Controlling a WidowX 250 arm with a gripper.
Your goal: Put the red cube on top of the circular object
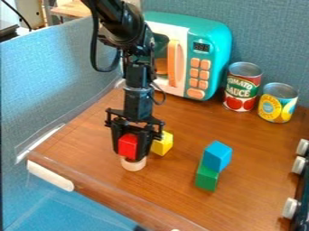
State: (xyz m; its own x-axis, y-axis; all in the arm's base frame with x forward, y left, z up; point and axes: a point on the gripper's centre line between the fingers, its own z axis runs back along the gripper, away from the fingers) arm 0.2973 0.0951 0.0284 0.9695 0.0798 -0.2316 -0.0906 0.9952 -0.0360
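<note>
The gripper (131, 154) hangs at left of centre over the wooden surface, pointing down. It is shut on the red cube (128, 145), with one finger on either side of it. Directly below the cube is a pale round object (133, 164), its upper part partly hidden by the cube and fingertips. Whether the cube touches the round object, I cannot tell.
A yellow cube (162, 144) stands just right of the gripper. Farther right, a blue cube (217, 156) rests on a green block (206, 177). Behind are a teal toy microwave (211, 40) and two cans (242, 86). Stove knobs (290, 208) line the right edge.
</note>
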